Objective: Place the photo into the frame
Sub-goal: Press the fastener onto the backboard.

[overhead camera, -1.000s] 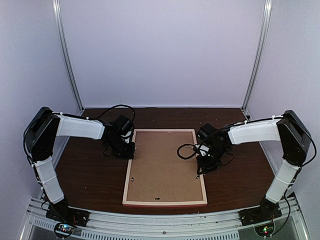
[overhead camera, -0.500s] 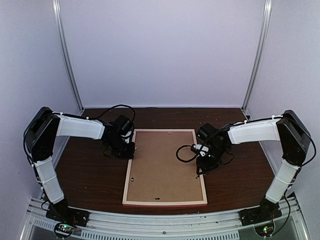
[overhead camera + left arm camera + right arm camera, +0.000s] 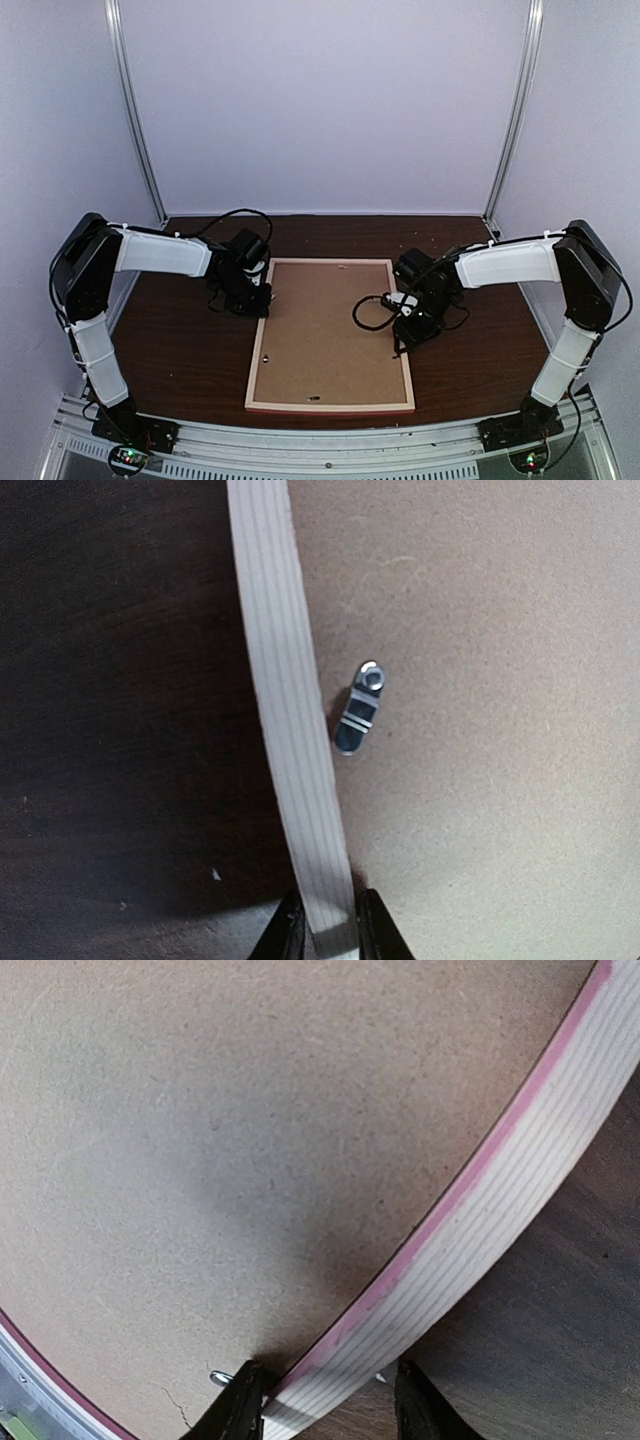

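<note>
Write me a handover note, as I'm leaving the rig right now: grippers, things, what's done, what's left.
Left gripper: shut on the left rail of the frame.
Right gripper: open, fingers either side of the right rail.
Frame: flat on the table, back up, backing board filling it.
Photo: not in view; perhaps under the board, cannot confirm.
Done: board appears seated.
Left: confirm the photo is inside, check the clip by the left rail, release.
</note>
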`<state>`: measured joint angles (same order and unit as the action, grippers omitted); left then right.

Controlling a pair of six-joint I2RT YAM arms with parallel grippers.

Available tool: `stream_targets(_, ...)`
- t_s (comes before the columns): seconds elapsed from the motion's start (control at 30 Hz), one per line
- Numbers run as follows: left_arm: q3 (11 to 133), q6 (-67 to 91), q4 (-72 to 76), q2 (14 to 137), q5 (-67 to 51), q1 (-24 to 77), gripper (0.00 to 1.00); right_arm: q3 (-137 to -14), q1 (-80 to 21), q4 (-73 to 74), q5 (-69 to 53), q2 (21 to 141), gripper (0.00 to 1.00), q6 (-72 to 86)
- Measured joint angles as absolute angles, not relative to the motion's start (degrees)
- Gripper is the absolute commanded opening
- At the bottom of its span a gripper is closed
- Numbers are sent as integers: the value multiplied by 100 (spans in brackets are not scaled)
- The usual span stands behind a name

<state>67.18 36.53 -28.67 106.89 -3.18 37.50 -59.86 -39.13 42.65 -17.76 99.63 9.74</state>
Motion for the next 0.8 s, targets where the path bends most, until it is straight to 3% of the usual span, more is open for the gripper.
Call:
stream_targets(0.33,6790,3607,-2869,10742,-408,3760,19,-6014,-3988,4545,-1778,9963,44,908)
stream_targets(0.8,6790,3603,-2853,10746,-471,3782,19,-6001,-3603,4329,-2187,10031,33,1441)
